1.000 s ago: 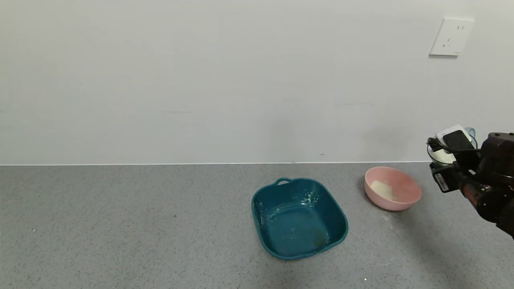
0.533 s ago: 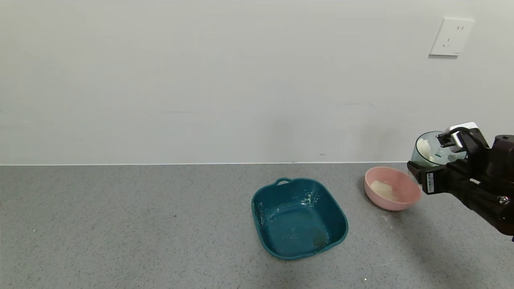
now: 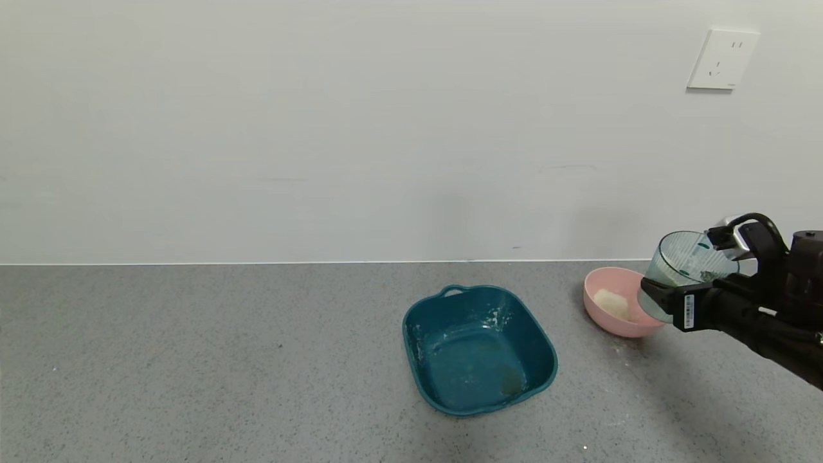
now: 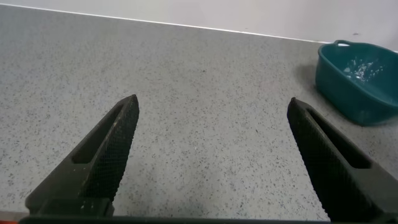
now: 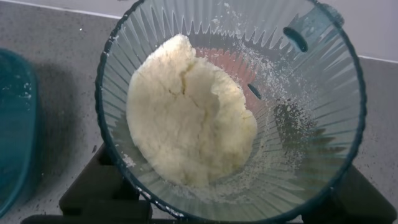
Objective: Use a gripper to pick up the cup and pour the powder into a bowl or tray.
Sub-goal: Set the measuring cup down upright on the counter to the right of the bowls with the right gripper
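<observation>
- One claw works: the right claw (image 3: 672,297) is clamped on the cup (image 3: 685,267), held mouth up by the pink bowl's (image 3: 604,321) right rim.
- Powder clings in a clump inside the cup.
- The left claw (image 4: 208,162) hangs spread apart above the counter (image 3: 193,360), idle.

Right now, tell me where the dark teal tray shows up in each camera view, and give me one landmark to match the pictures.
Head view: the teal tray sits on the grey counter, centre-right, left of the pink bowl.
Left wrist view: the tray is at the far edge, beyond the open left gripper.
Right wrist view: only a sliver of the tray shows beside the cup held by the right gripper.
Shared landmark: the speckled grey counter.
</observation>
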